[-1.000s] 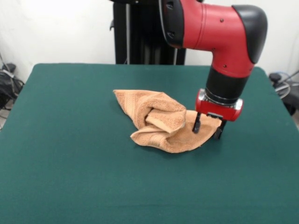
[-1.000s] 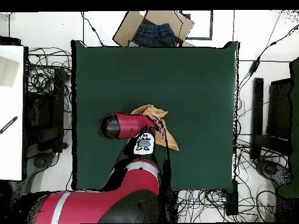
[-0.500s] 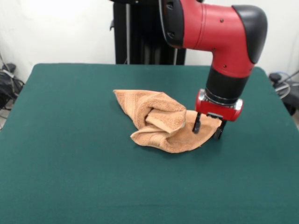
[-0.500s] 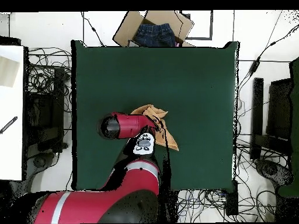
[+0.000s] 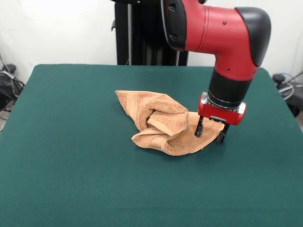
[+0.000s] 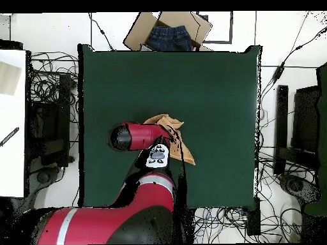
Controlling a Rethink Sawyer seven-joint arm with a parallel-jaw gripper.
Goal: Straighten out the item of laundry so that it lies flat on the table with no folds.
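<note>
The item of laundry (image 5: 161,120) is an orange-tan towel, crumpled and folded over itself near the middle of the green table (image 5: 71,165). My gripper (image 5: 210,134) stands at the towel's right corner, reaching down to the cloth. It is open, with one finger (image 5: 199,128) on the towel and the other at its right edge. In the overhead view the red arm (image 6: 137,136) covers the gripper and part of the towel (image 6: 174,122), which lies on the table (image 6: 217,96).
A cardboard box holding blue denim (image 6: 167,32) sits beyond the table's far edge in the overhead view. Cables and equipment (image 6: 290,127) surround the table. A white surface (image 6: 13,121) stands at the left.
The gripper is still at the towel's right corner. The towel's shape is nearly the same.
</note>
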